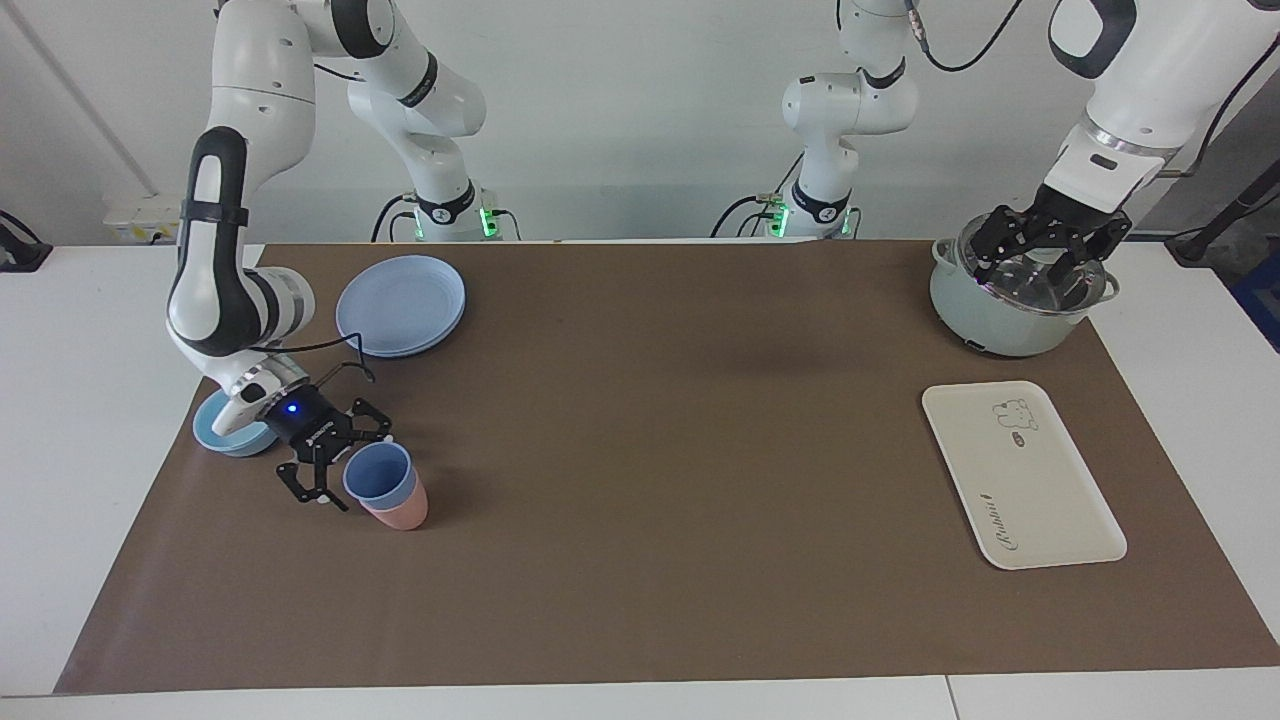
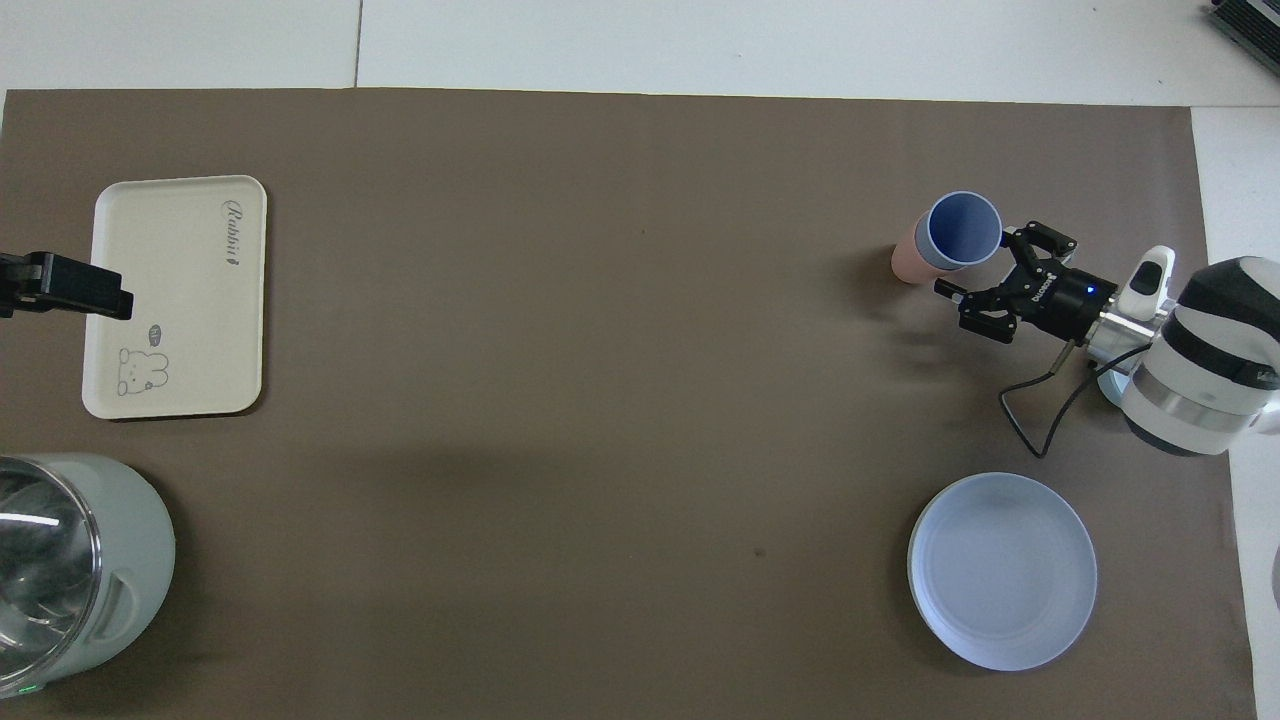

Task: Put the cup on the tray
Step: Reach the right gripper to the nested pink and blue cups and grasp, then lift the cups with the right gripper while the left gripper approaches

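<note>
Periwinkle-blue tapered plastic cup [image 1: 379, 474] stands upright on the brown mat [image 1: 640, 560] of the bench, toward the right arm's end, nested in or leaning against a salmon-pink tumbler [image 1: 402, 511] of like shape whose lower part shows beneath it; which of the two I cannot tell. Right hand [image 1: 335, 470] sits low just beside the cup, on the side toward the right arm's end of the bench, with its two fingers spread apart and nothing between them. One fingertip [image 2: 1035, 232] reaches close to the cup's rim in the overhead view, the other [image 2: 945, 289] lies a little nearer to the robots than the cup; whether either touches it cannot be made out. Under the right arm's wrist lies a low light-blue bowl [image 1: 222, 432], partly hidden. Nearer to the robots than the cup rests a round pale-blue plate [image 1: 401, 304].

Well apart, toward the left arm's end, lies the cream-white flat rectangular tray [image 1: 1022, 473] with its bear drawing and cursive lettering, bare. Nearer to the robots than the tray stands a pale-green pot with a glass lid [image 1: 1018, 295]; the left hand [image 1: 1045, 240] hangs high up by the tray, fingers apart, waiting.
</note>
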